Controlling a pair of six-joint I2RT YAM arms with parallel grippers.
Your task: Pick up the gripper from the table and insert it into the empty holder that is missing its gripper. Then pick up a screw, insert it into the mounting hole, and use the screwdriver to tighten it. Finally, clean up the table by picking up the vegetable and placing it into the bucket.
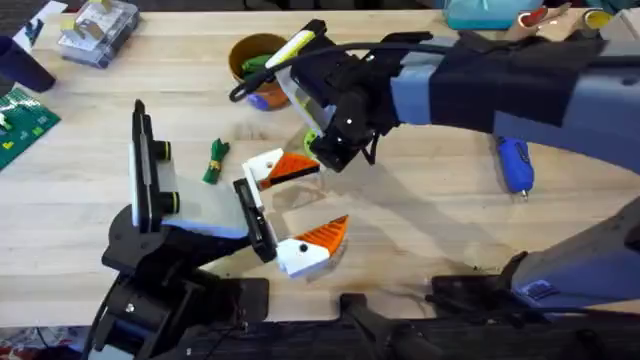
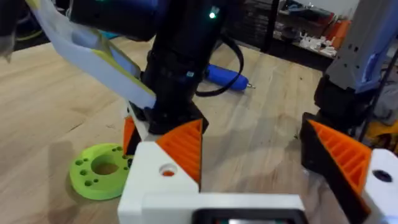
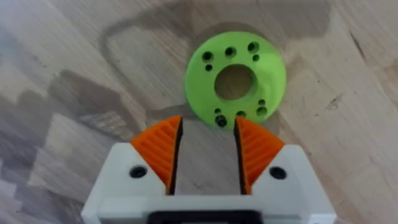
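The insertion step looks done. One white-and-orange gripper (image 1: 285,168) sits at the far end of the black holder (image 1: 255,215) and its twin (image 1: 315,245) at the near end, and no such piece lies loose on the counter (image 1: 420,215). Which of the two is the one the task means cannot be told. Together they form the left end effector (image 1: 332,195), spread wide with nothing between the pads. The screw step appears to be the one in hand. The right end effector (image 3: 207,149) hovers open and empty just over the edge of a green disc (image 3: 235,78) drilled with small holes. Whether any hole holds a screw is too small to tell. The mounting hole on the nearer block in the left wrist view shows a reddish spot that could be a screw head or bare plastic. Tightening is not started, judging by the screwdriver (image 1: 515,165) lying well apart on the right side. Cleanup is also left, since the vegetable (image 1: 215,160) lies on the counter, apart from the bucket (image 1: 240,50). The right arm overlaps the bucket's rim, and something green inside it is hard to make out.
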